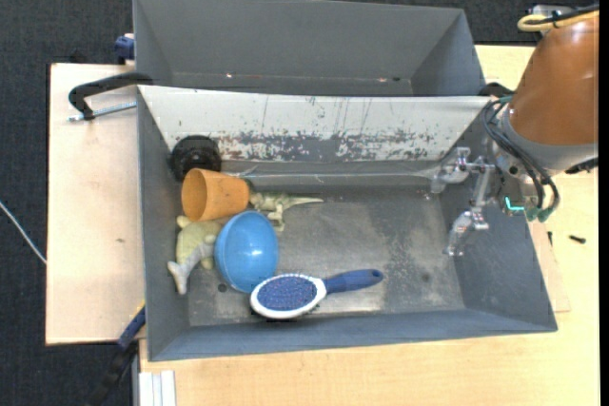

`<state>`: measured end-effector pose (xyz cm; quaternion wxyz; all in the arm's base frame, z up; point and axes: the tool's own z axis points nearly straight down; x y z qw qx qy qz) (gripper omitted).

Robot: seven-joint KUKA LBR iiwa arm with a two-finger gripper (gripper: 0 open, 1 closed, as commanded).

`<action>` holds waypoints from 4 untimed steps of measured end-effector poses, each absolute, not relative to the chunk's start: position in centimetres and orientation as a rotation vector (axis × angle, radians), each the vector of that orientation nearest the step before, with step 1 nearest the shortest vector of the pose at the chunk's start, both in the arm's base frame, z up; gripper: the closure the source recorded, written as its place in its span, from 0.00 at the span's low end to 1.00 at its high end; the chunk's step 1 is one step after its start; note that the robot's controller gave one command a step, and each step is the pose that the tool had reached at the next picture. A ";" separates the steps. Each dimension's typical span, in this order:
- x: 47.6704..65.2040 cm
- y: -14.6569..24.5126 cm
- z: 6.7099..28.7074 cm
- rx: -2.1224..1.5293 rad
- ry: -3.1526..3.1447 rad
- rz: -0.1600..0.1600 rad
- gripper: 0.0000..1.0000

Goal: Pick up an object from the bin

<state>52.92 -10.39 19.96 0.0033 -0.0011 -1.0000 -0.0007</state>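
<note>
The gripper point(459, 201) hangs open and empty over bare floor at the right end of the bin point(381, 238), well apart from the brush point(290, 292), blue ball point(245, 249) and orange cup point(214, 194) heaped at the left, so closing here would likely catch nothing

Bright, even light; faint shadows inside bin point(285, 43).
</note>
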 end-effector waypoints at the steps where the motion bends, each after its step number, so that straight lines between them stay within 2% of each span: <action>1: 49.3 -5.0 8.5 0.063 -3.133 -0.006 0.00; 2: 49.5 0.3 7.1 -0.039 -3.145 -0.001 0.00; 3: 49.7 0.2 7.3 -0.039 -3.150 -0.002 1.00; 4: 51.3 -0.8 24.4 0.309 -3.140 0.002 1.00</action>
